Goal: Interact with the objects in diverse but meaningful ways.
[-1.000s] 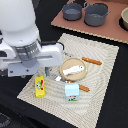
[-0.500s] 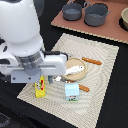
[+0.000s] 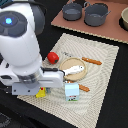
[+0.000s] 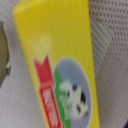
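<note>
The yellow box (image 4: 60, 65) is filling the wrist view, lying on the woven mat (image 3: 102, 75) directly under the claw, whose fingers are not showing, though it is part open; the white carton (image 3: 72, 92) is standing just beside; the red tomato (image 3: 52, 57) is sitting near.

The arm (image 3: 22, 47) is showing as thick, rounded white segments with smooth, glossy shells. A dark band is wrapping the joint near the top, and a small round blue light (image 3: 8, 21) is glowing on it. Lower down, a flat grey section (image 3: 27, 86) is jutting out beneath the white casing.
</note>
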